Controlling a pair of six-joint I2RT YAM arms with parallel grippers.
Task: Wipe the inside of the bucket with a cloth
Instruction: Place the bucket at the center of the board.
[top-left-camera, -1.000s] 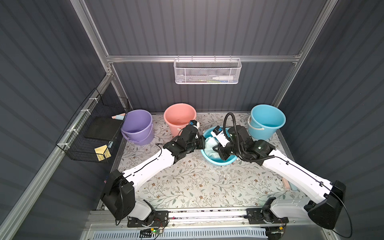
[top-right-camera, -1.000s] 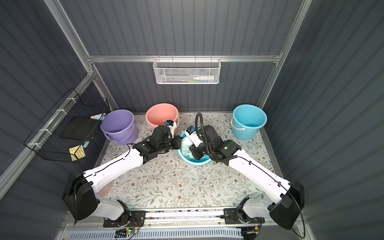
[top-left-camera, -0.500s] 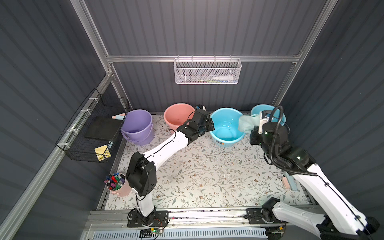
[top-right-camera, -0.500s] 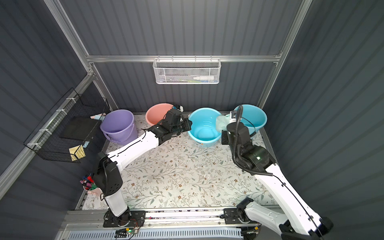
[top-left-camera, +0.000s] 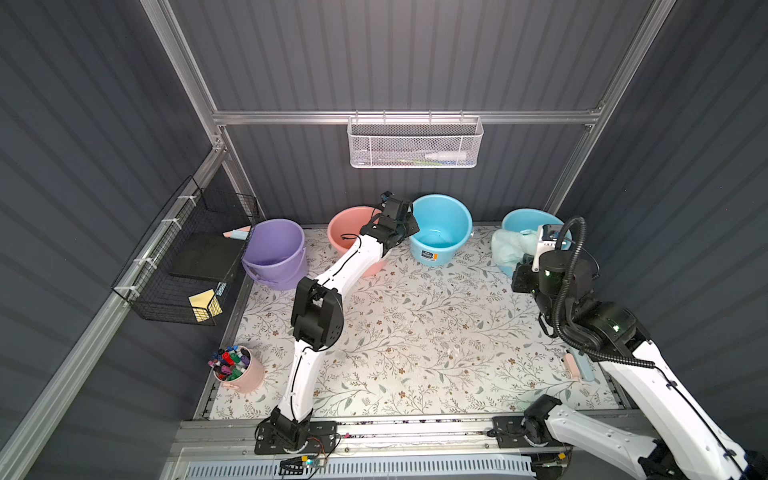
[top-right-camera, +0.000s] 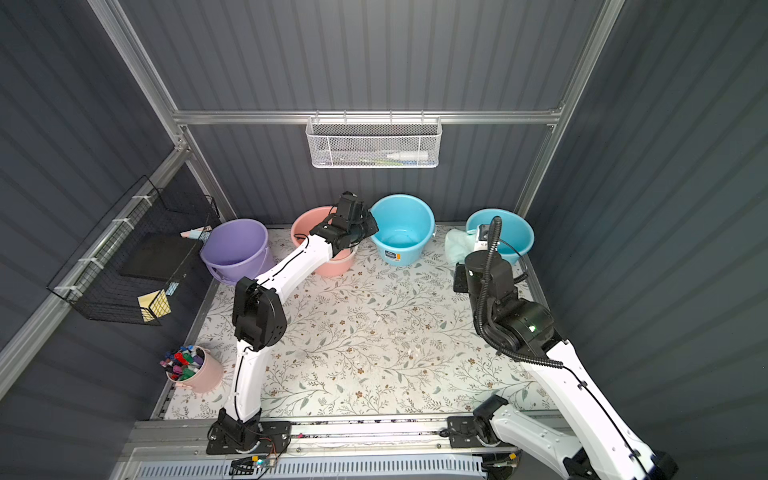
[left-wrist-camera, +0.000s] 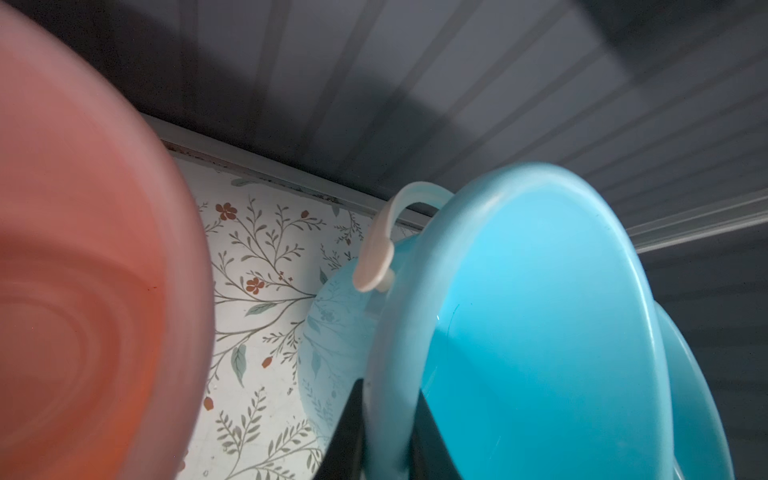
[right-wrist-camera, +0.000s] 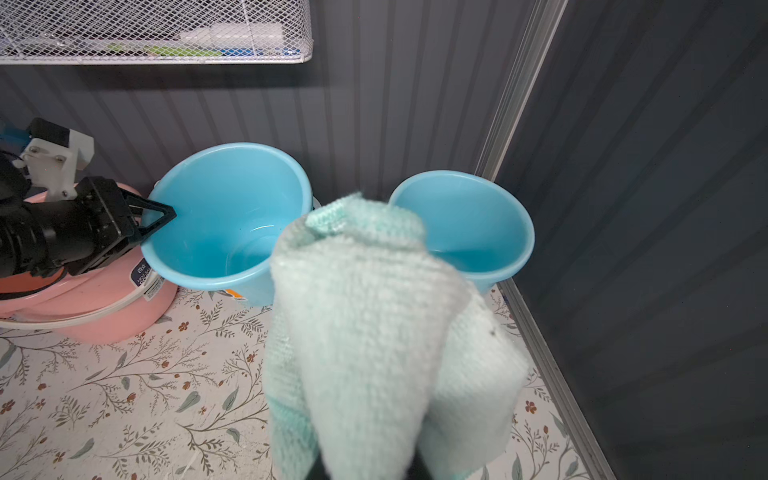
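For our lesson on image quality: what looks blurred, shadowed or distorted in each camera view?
Left wrist view: the pink bucket is an out-of-focus blur, the nearer blue bucket sharper; broad shadows cross the back wall. Right wrist view: the cloth looms close, filling much of the picture. In both top views: even light, frame posts splayed by the wide lens.

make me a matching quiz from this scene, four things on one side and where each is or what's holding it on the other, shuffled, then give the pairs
Things
1. cloth
2. middle blue bucket
3. purple bucket
4. pink cup of markers

Places
A. beside the black wire basket, at the left end of the bucket row
B. rim pinched by the left gripper
C. alone at the left edge of the mat, well in front of the buckets
D. held by the right gripper, near the far-right blue bucket

Pairs: 1-D, 2-B, 3-A, 4-C
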